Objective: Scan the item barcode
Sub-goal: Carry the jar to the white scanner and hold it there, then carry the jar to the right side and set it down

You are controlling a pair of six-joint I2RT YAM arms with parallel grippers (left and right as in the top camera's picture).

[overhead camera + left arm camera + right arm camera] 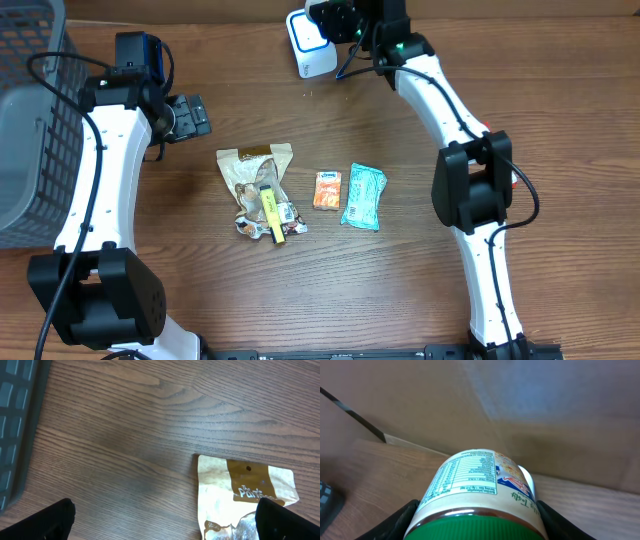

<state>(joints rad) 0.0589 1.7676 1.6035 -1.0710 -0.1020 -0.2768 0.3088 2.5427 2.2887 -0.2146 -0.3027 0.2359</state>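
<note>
My right gripper (477,527) is shut on a jar (475,482) with a green lid (475,529) and a nutrition label facing up; its black fingers (395,522) press both sides of it. In the overhead view this gripper (345,25) hangs at the table's far edge, right beside the white scanner (310,45), and the jar is hidden by the wrist. Over bare wood my left gripper (167,527) stands open, with a brown-and-cream snack bag (240,495) at its right finger. From above, this gripper (190,115) sits up-left of the bag (255,170).
A grey basket (30,120) fills the left edge and shows as a dark wall (15,425) in the left wrist view. A yellow item (272,212) lies on the bag. An orange packet (327,188) and a teal packet (362,196) lie mid-table.
</note>
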